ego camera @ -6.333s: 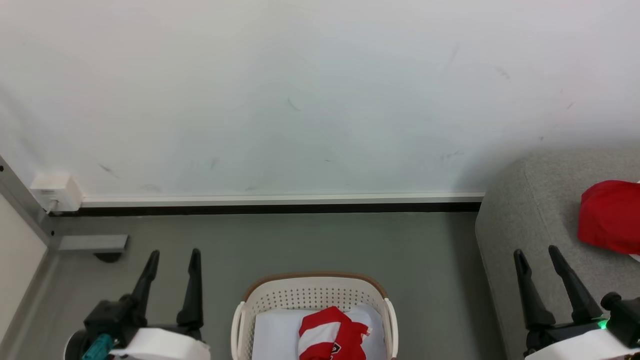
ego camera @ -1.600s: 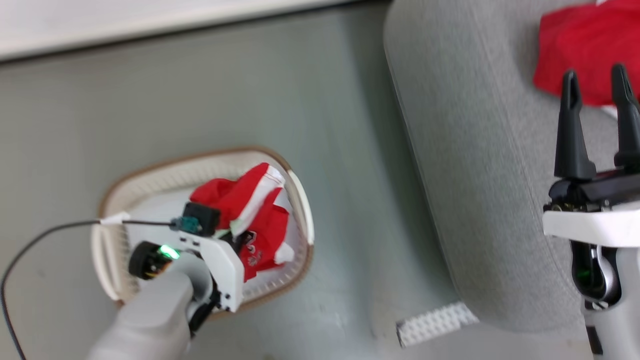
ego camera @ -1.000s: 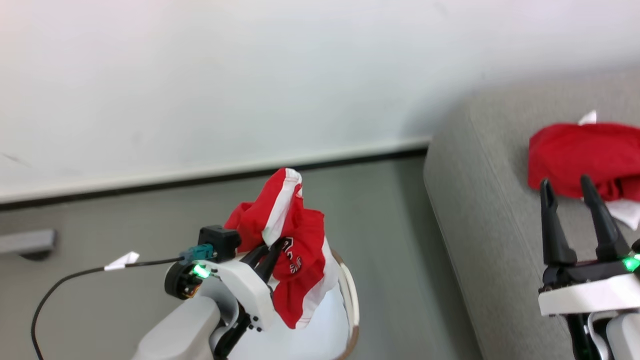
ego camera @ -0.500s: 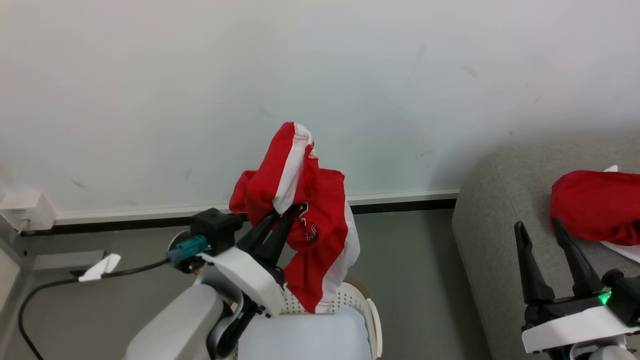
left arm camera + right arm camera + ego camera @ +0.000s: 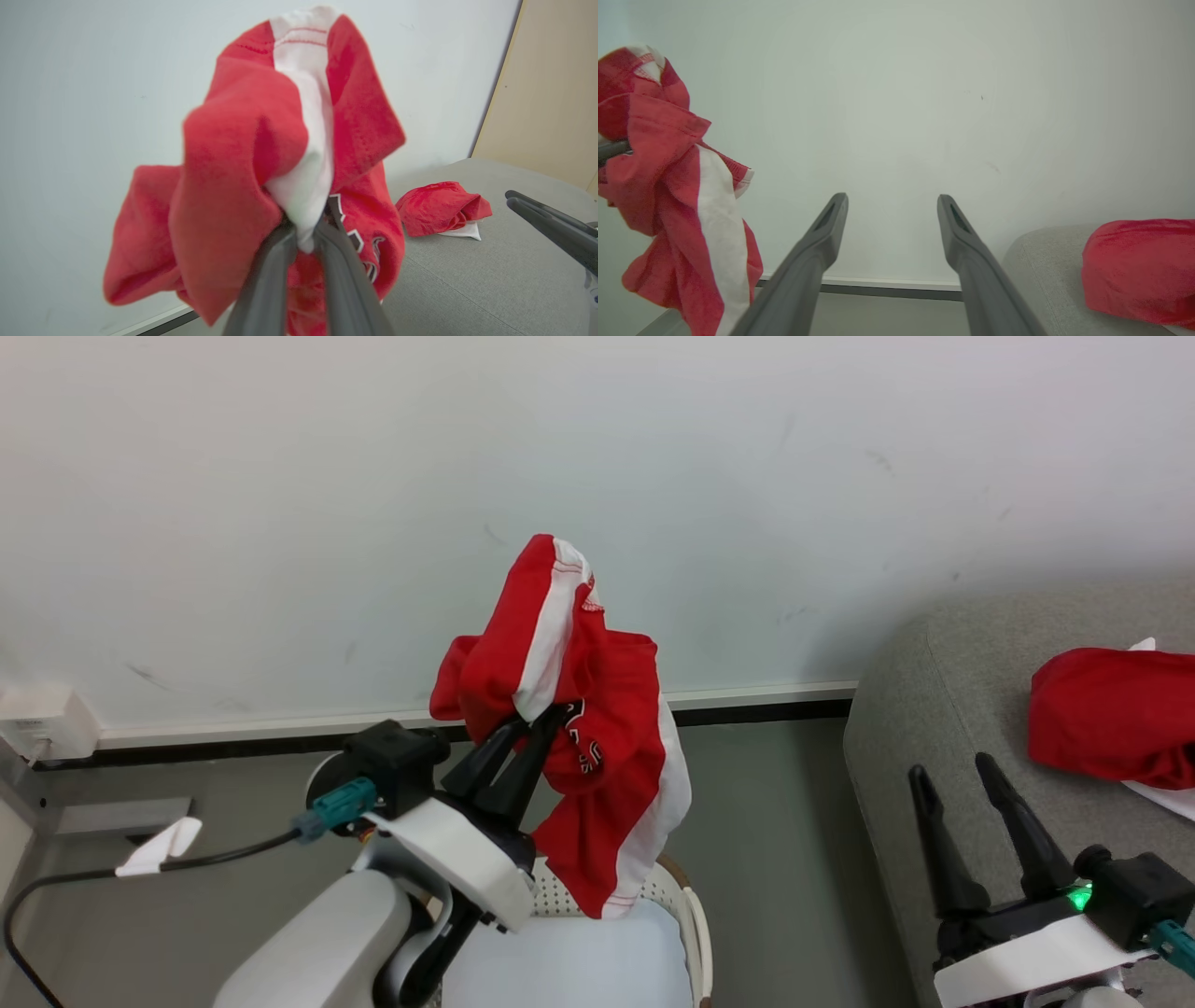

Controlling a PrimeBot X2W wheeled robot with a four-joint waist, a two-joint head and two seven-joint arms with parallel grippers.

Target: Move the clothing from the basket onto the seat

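My left gripper point(image 5: 541, 723) is shut on a red garment with a white band and a dark logo point(image 5: 579, 747), which hangs in the air above the cream basket point(image 5: 686, 915). Up close, its fingers point(image 5: 275, 252) pinch the white band of that clothing point(image 5: 289, 140). A second red garment point(image 5: 1106, 714) lies on the grey seat point(image 5: 934, 709) at the right. My right gripper point(image 5: 952, 770) stands open over the seat's front left part, holding nothing; its fingers point(image 5: 822, 238) are wide apart.
A white pad point(image 5: 569, 961) lies inside the basket. A white wall point(image 5: 597, 476) with a dark skirting strip stands behind. A black cable point(image 5: 140, 873) with a white tag trails from my left wrist over the grey floor point(image 5: 775, 821).
My left gripper has lifted the red garment a little higher above the basket. The right gripper has shifted left in the head view.
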